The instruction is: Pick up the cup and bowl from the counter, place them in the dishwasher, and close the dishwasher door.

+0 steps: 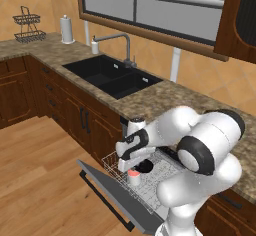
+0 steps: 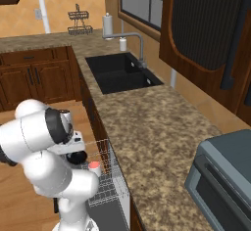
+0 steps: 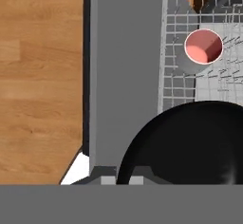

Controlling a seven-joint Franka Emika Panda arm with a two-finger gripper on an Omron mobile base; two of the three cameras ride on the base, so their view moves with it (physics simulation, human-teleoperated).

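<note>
Here the gripper (image 1: 136,163) hangs over the pulled-out rack (image 1: 114,164) of the dishwasher (image 2: 112,196), jaws pinched narrow on the rim of the bowl (image 3: 190,144). The cup (image 1: 133,175) stands upright in the rack, just beside the bowl and apart from it in the hand view. The door (image 1: 117,197) lies dropped open, jutting over the wood floor (image 1: 40,180), its bar handle (image 1: 107,202) along the outer edge.

Room to move is tight at the rack: wire walls at the sides, the counter (image 2: 162,132) edge just behind it. The floor beyond the door is bare.

The left base view shows the door's full length and handle, the bowl as a dark patch under the hand. The right base view shows the cup's red top (image 2: 93,166) past the arm, and a toaster oven (image 2: 225,181) on the counter. The hand view looks straight down: the cup's pink inside, the rack's tines, the door's grey panel beside the rack. The sink (image 1: 112,75) sits well apart.
</note>
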